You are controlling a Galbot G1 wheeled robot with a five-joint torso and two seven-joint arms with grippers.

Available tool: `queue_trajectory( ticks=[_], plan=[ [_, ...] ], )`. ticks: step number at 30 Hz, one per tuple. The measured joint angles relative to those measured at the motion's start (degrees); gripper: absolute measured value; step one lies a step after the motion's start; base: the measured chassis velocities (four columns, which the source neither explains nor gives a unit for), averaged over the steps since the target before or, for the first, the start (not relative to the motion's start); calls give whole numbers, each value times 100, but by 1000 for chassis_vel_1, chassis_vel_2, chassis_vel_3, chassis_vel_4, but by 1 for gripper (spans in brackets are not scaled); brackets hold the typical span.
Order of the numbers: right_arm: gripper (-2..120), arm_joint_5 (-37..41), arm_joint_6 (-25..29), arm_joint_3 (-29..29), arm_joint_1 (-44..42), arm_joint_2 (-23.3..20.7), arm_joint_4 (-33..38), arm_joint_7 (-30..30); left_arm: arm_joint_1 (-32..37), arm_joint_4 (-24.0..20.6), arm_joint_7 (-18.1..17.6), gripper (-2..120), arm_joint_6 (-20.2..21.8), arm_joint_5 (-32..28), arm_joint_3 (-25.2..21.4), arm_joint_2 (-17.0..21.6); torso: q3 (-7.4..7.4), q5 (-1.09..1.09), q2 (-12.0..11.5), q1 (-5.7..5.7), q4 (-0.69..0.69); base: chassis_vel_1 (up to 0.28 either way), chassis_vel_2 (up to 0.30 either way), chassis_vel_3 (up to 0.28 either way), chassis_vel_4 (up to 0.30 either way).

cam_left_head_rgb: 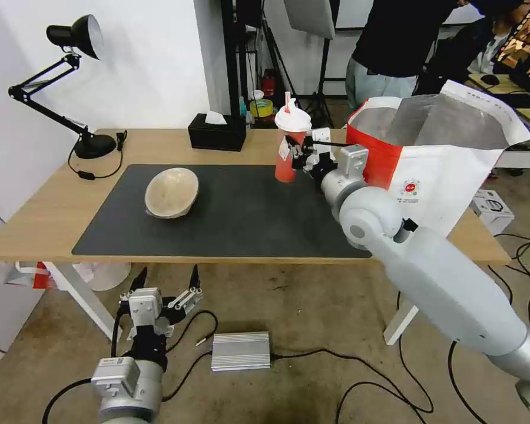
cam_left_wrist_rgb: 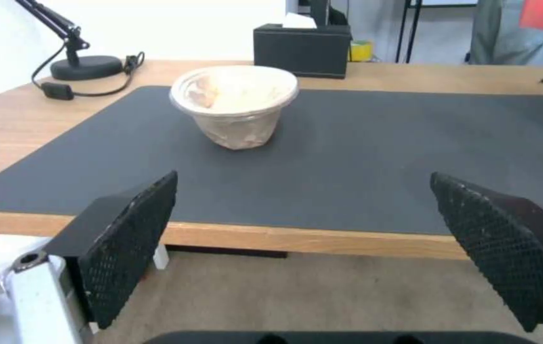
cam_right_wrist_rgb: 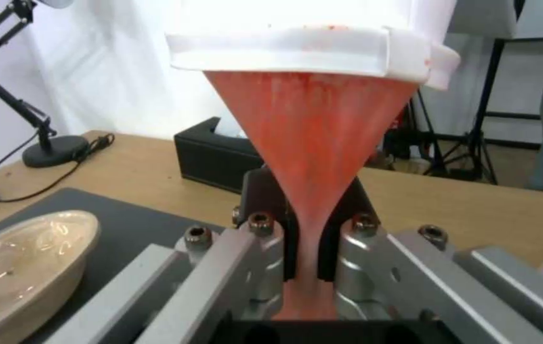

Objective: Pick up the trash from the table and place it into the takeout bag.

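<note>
Trash is sitting on the table [cam_left_head_rgb: 47, 224]: the bag [cam_left_head_rgb: 447, 171] is standing open at the right end, the pulp bowl [cam_left_head_rgb: 172, 192] is lying on the mat [cam_left_head_rgb: 241, 218], and the cup [cam_left_head_rgb: 290, 147] is standing near the bag. The right gripper [cam_left_head_rgb: 300, 158] is clenching the cup's body below the lid; in the right wrist view the red wall [cam_right_wrist_rgb: 313, 143] is looking squeezed between the fingers [cam_right_wrist_rgb: 335, 229]. I judge that the cup is needing a gentle, upright lift over the bag's rim, so the lid is not popping off. The left gripper [cam_left_head_rgb: 166, 287] is hanging spread apart below the table edge, well apart from the bowl.
</note>
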Motion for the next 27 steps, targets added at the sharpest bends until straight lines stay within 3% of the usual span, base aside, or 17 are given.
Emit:
queue_trajectory(
  ticks=[27],
  plan=[
    [4, 348, -210, 503, 44, -387, 387, 109, -30, -21, 8, 98, 11, -31, 2, 0, 0, 0, 0, 0, 0, 0, 0, 0, 0]
  ],
)
